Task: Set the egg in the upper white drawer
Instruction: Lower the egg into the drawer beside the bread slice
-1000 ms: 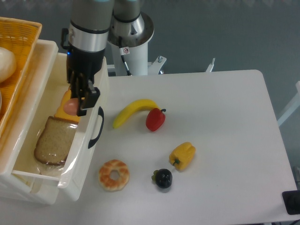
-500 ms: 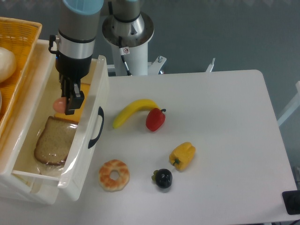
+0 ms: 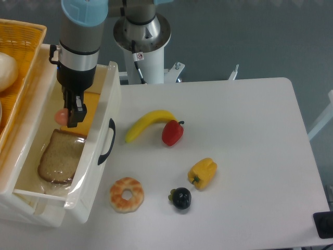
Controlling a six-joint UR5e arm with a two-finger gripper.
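White tabletop is sitting clear of the action. Inside the drawer (image 3: 106,112), the gripper (image 3: 69,115) is still clutching the egg (image 3: 62,115), having drifted further inward, so release is nearing.

The upper white drawer (image 3: 99,107) is smooth plastic with clear film lining; the basket (image 3: 21,62) is woven wicker; the worktop (image 3: 250,130) looks matt.

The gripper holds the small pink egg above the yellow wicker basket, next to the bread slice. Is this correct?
Not quite. In the camera view the gripper holds the small pinkish egg over the large white plastic drawer, not the yellow wicker basket. The brown bread slice does lie just below it.
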